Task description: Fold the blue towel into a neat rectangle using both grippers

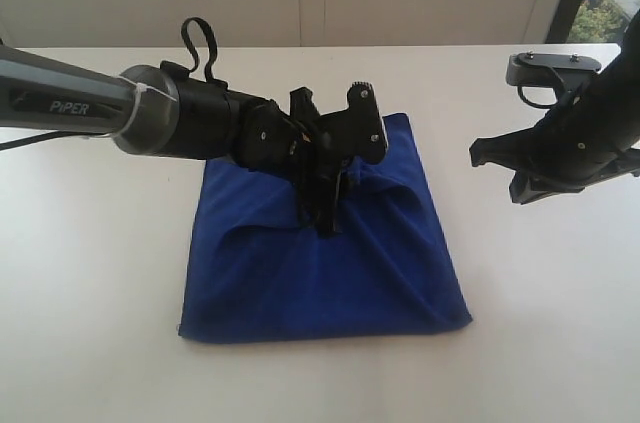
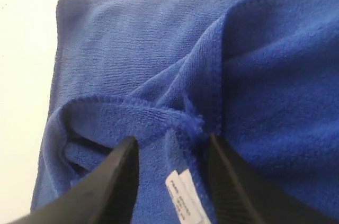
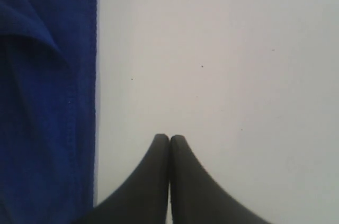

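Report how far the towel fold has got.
Done: the royal-blue plush towel lies doubled into a rough square on the white table. In hand: the left gripper, jaws open, straddles the corner with the small white tag. To do: the flaps there are bunched, not flat; the right gripper is shut over the table beside the cloth.

Free room around the blue towel (image 1: 330, 283)
Bare table (image 1: 90, 273) lies clear from 4 to 8 o'clock of it; the left arm (image 1: 150, 108) bars the 9-to-11 approach, its left gripper (image 2: 172, 142) spread over the raised middle fold; the right gripper (image 3: 169, 139), pressed closed, hangs at 3 o'clock, apart from the cloth
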